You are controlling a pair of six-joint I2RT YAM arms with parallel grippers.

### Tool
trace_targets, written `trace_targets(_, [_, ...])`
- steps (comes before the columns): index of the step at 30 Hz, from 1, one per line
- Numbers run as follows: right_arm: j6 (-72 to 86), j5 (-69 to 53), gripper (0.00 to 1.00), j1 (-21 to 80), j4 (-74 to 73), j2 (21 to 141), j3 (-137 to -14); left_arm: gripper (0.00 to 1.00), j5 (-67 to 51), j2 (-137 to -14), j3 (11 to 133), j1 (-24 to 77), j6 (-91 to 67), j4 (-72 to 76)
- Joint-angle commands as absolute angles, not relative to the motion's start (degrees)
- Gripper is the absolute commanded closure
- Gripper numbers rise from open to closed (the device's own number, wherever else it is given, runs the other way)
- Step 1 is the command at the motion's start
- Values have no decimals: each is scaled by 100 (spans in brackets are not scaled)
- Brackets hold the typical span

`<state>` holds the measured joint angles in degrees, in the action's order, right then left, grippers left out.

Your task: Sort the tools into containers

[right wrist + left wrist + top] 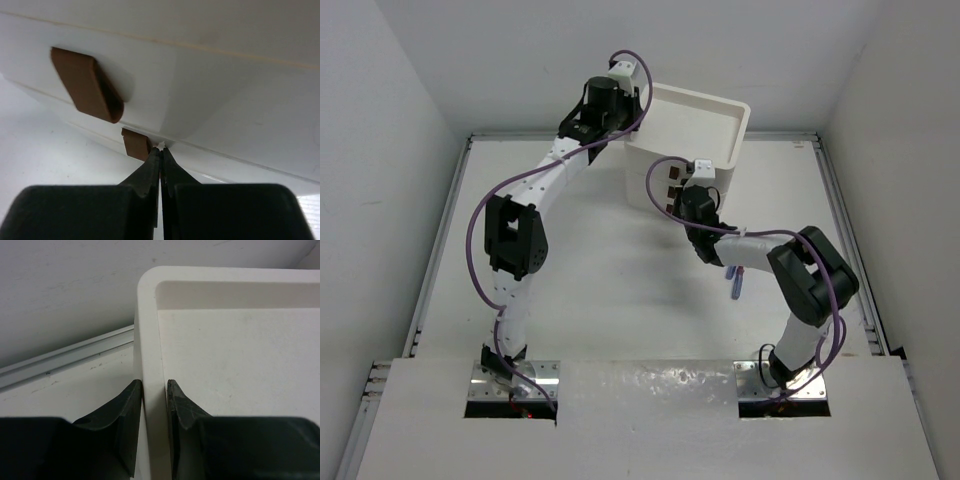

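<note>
White drawer unit [690, 125] sits upper centre of my overhead view. My left gripper [154, 400] is clamped on its tray rim [150, 340], one finger each side. Right gripper [161, 150] is fully closed with nothing in it, tips just beside the lower brown handle [136, 144]. A blue-purple tool [735, 283] lies right of centre, under that arm.

Unit [695, 125] sits far-centre on table [610, 300]. Left gripper [154, 390] clamped on its left rim; right gripper [161, 150], fingers together, crowds the drawer fronts [225, 95]. Wide room between the 2 arms; tray top [235, 365] reachable from above.

White table [620, 300] bears drawer unit [698, 96], blue-handled tool [736, 285].
</note>
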<state>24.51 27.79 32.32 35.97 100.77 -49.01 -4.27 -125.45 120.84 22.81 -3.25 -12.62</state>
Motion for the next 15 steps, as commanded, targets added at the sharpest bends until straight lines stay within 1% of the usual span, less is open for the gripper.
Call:
trace_targets(1, [2847, 3032, 100, 3111, 4016, 10090, -5001, 100, -685, -12964, 11725, 2285, -88, -2426])
trace_targets(4, [2830, 2910, 100, 3006, 3947, 10160, -5097, 100, -721, -12973, 11742, 2285, -114, -2443])
trace_targets(8, [2909, 2594, 100, 2883, 3482, 10257, -5361, 100, -756, -12990, 11786, 2285, -333, -2496])
trace_targets(12, [3374, 2285, 100, 2331, 3226, 10100, -5221, 100, -957, -12946, 11865, 2285, -474, -2680])
trace_targets(15, [3201, 2154, 100, 2084, 3191, 9967, -5168, 100, -1274, -12972, 11891, 2285, -562, -2733])
